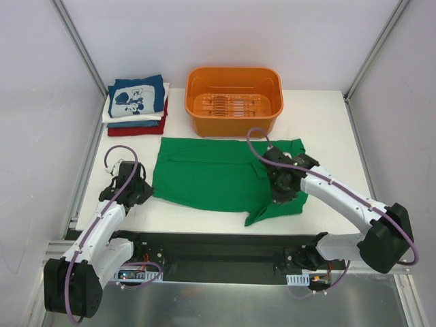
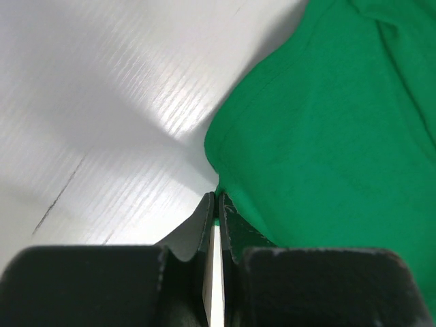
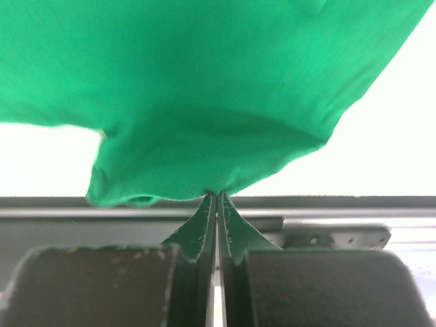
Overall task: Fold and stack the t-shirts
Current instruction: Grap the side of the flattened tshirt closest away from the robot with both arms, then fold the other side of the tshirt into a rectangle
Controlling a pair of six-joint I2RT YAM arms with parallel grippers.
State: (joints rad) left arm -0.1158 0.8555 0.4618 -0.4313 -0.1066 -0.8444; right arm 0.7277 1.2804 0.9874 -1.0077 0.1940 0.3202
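A bright green t-shirt [image 1: 211, 174] lies spread in the middle of the table. My left gripper [image 1: 144, 193] is at its near left corner. In the left wrist view the jaws [image 2: 216, 198] are shut with the green hem [image 2: 320, 122] pinched at their tips. My right gripper [image 1: 281, 193] is on the shirt's right side. In the right wrist view it [image 3: 217, 195] is shut on a bunched fold of green cloth [image 3: 204, 102], held a little off the table. A stack of folded t-shirts [image 1: 138, 102], navy cartoon print on top, sits at the back left.
An orange plastic tub [image 1: 234, 99] stands at the back centre, just behind the green shirt. White walls and metal frame posts enclose the table [image 1: 327, 129]. The black base rail [image 1: 218, 248] runs along the near edge.
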